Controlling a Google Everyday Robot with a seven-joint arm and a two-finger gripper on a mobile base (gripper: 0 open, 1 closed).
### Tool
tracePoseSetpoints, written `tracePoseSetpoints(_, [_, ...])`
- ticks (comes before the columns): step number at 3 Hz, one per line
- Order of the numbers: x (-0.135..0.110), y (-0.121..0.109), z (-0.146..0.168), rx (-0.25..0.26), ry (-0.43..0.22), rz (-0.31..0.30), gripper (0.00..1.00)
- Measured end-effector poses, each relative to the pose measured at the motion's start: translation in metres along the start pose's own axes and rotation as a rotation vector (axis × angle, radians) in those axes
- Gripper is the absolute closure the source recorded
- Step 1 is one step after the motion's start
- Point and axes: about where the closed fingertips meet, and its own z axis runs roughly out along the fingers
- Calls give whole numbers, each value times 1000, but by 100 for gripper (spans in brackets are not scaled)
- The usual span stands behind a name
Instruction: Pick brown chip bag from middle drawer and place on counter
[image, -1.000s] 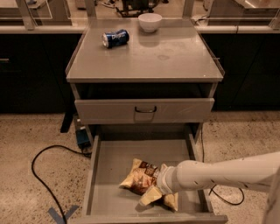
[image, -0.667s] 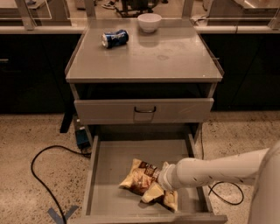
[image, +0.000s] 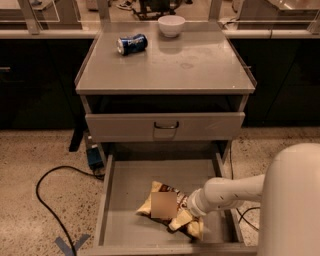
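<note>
The middle drawer (image: 129, 192) stands pulled right out below the shut drawer front (image: 200, 127), and the bag (image: 172, 192) lies on its floor, towards the front, crumpled and slightly aslant. The arm comes in from the right over the drawer's side wall, and the gripper (image: 186, 212) is down on the bag's right half, touching it. Whether the claw has closed on the bag I cannot tell from where I stand.

I'd judge this to be the grasping step: the bag is not lifted, and the counter (image: 170, 70) holds only a can (image: 132, 44) near its back left corner and a bowl (image: 171, 25) at the back edge. Next comes a firm pinch on the crinkly foil, then a straight lift clear of the drawer's walls and the front above, before swinging up to the counter's bare front part.
</note>
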Motion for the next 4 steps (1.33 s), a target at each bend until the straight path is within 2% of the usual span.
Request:
tracePoseSetpoints(1, [24, 12, 36, -81, 49, 29, 11])
tracePoseSetpoints(2, [24, 14, 35, -87, 52, 32, 30])
tracePoseSetpoints(4, [21, 14, 29, -87, 52, 32, 75])
